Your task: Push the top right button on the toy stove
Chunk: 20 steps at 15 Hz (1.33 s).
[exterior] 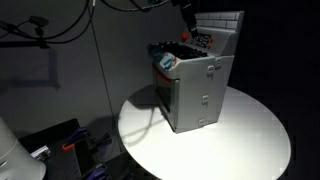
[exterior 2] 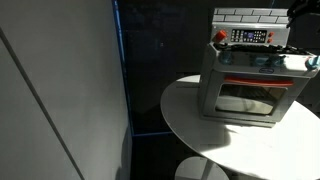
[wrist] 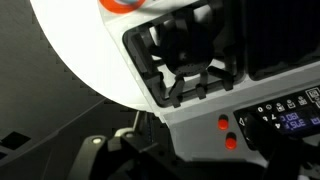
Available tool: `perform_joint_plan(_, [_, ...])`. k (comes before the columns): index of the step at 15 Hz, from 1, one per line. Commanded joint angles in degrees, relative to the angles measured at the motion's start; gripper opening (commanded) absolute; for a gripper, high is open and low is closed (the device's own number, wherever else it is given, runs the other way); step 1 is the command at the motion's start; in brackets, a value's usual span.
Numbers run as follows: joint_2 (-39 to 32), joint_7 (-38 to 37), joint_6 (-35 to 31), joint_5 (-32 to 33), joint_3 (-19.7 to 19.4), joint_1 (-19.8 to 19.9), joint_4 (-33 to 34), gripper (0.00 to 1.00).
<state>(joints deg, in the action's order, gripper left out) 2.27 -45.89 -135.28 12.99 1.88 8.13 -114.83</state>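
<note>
The grey toy stove [exterior: 198, 90] stands on a round white table [exterior: 240, 140], with its white tiled back panel upright; it shows in both exterior views [exterior 2: 248, 85]. The dark arm hangs above the stove's back panel [exterior: 186, 14], and its end reaches in from the top right corner [exterior 2: 306, 8]. The fingers are too dark to make out. The wrist view looks down on the cooktop's black grates [wrist: 185, 55], two red buttons [wrist: 222, 124] one under the other, and a dark control panel [wrist: 285, 115] beside them. The open fingers show at the bottom there.
A small blue and orange part [exterior: 167, 62] sits at the stove's front corner. A dark curtain and a grey wall [exterior 2: 60, 90] stand near the table. Cables hang from above, and gear [exterior: 60, 145] sits on a dark surface beside the table.
</note>
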Motion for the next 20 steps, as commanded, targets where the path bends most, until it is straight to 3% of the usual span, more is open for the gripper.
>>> perform_joint_plan(1, [-0.1, 0.1, 0.1, 0.0, -1.6, -1.6, 0.2, 1.00])
perform_joint_plan(5, [-0.2, -0.4, 0.7, 0.2, -1.7, -1.8, 0.7, 1.00])
perform_joint_plan(14, [-4.2, -11.2, 3.3, 4.8, -3.2, -2.7, 5.0, 1.00])
perform_joint_plan(20, [-8.4, -12.0, 4.5, 4.7, -4.4, -4.0, 9.2, 1.00])
